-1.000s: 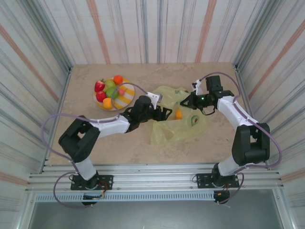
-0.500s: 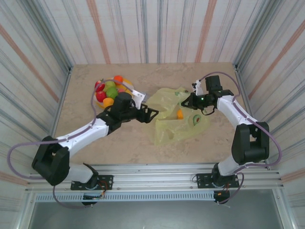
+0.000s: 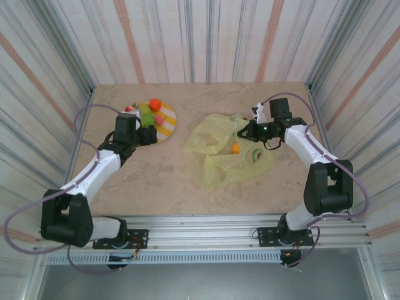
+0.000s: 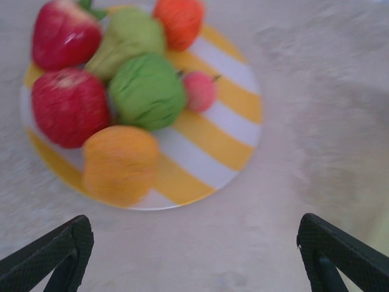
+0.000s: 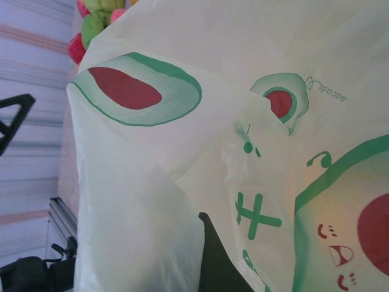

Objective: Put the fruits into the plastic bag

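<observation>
Top external shows you the split of work: the right gripper [image 3: 245,130] is clamped on the upper edge of the bag [image 3: 219,169], lifting it so the mouth gapes toward the plate [image 3: 167,123] and a fruit can go in without a second hand. One orange fruit [image 3: 235,148] lies inside already, showing through the film. The right wrist view agrees with that grip: film is bunched over a dark finger [image 5: 213,255], and you look along the bag toward the plate. The left gripper [image 3: 150,134] hangs at the plate's near edge, jaws spread wide and holding nothing. In its wrist view both fingertips [image 4: 67,243] frame the plate, with bare table [image 4: 243,243] between them. The fruits [image 4: 146,91] sit bunched on one half of the plate, touching one another: two red, two green, an orange, a small pink, and a yellow-orange one [image 4: 118,164] nearest the fingers. I judge that last one your natural pick, since it stands at the rim with free sides while some others are hemmed in. Plate and bag lie well apart, so expect a carry across open table.
</observation>
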Robot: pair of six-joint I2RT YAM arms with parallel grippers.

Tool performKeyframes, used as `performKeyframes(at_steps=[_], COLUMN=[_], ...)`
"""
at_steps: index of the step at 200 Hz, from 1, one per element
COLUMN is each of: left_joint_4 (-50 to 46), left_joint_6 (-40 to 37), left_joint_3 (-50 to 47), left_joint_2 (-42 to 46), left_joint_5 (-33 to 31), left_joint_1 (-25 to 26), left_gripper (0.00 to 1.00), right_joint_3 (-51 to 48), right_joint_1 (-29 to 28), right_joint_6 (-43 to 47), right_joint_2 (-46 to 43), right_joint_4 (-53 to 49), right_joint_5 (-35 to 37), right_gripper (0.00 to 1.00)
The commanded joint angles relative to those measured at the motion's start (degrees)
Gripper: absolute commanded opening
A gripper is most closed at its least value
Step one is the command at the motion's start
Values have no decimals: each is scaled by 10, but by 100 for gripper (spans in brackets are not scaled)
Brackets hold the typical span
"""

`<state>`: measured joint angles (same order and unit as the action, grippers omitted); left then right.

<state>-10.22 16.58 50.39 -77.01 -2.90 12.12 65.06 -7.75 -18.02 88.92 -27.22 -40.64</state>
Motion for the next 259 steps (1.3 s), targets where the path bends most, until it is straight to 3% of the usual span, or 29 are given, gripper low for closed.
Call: performKeyframes(at_steps=[1,96,259], left_joint_4=[-39,-103,-167], left_joint_6=[-24,-87,-103], left_joint_3=[37,177,260], left_joint_2=[-54,-248,-324], left_joint_5=[-36,-53,-20], left_joint_1=[-22,-37,-50], left_gripper=[92,88,77], right_joint_3=[7,2,2], right_joint_1=[-1,-6,-8], right_joint_6=[-14,-18,-17], right_joint_2=[6,3,8], right_joint_4=[3,5,5], right_joint_5=[-10,-10,-8], right_gripper=[0,0,0])
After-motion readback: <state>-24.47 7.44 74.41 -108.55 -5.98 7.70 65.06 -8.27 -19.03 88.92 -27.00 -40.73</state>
